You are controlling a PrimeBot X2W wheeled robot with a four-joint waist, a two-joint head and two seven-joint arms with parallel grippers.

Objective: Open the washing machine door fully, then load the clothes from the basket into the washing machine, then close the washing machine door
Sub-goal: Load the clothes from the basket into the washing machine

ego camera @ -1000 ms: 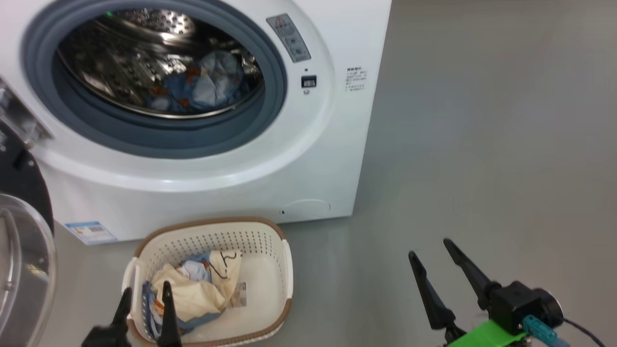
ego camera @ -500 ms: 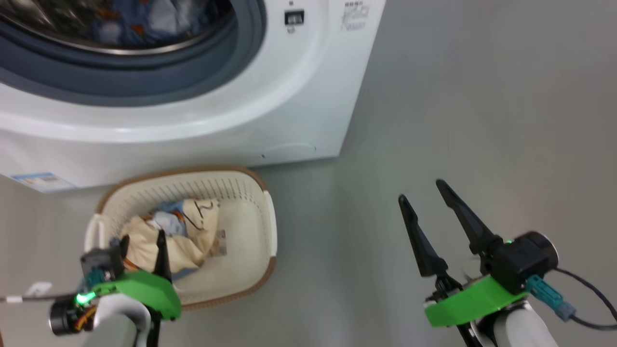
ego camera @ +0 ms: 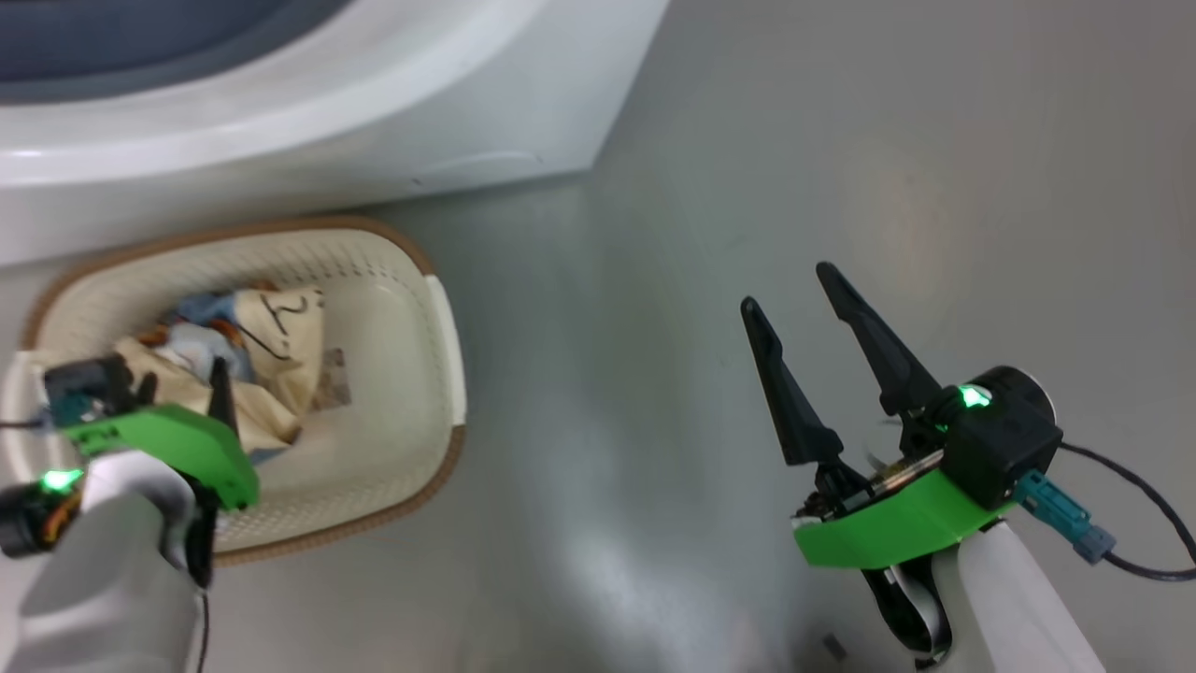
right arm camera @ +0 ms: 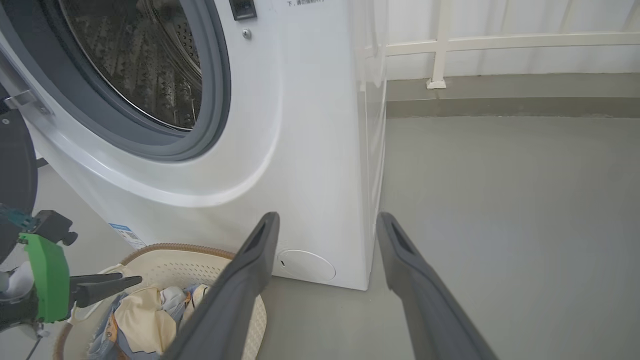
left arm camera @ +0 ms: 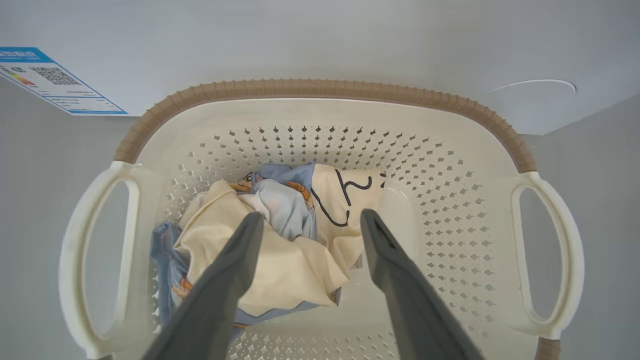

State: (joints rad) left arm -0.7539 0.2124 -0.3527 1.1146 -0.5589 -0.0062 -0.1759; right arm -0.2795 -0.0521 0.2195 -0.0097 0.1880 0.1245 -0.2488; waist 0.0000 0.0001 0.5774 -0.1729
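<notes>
The cream basket (ego camera: 411, 252) stands on the floor against the front of the white washing machine (ego camera: 280, 121). Clothes (ego camera: 280, 346), cream with black lines over light blue and orange, lie bunched in its left half. My left gripper (ego camera: 182, 379) hangs over them, open. In the left wrist view its fingers (left arm camera: 245, 250) hang over the clothes (left arm camera: 280, 270), above the basket (left arm camera: 320, 90). My right gripper (ego camera: 788, 288) is open and empty over bare floor to the right. The right wrist view shows the open drum (right arm camera: 150, 60) and the washing machine door's black rim (right arm camera: 15, 170) swung out at the left.
A blue energy sticker (left arm camera: 50, 80) and the round filter cover (right arm camera: 307, 265) mark the machine's lower front. Grey floor (ego camera: 934, 187) spreads to the right. A white railing (right arm camera: 500, 42) runs along the back wall. A cable (ego camera: 1121, 551) trails from my right wrist.
The head camera has tilted down, so the machine slid up partly out of the picture. My left arm has come forward, bringing its open gripper over the clothes in the basket.
</notes>
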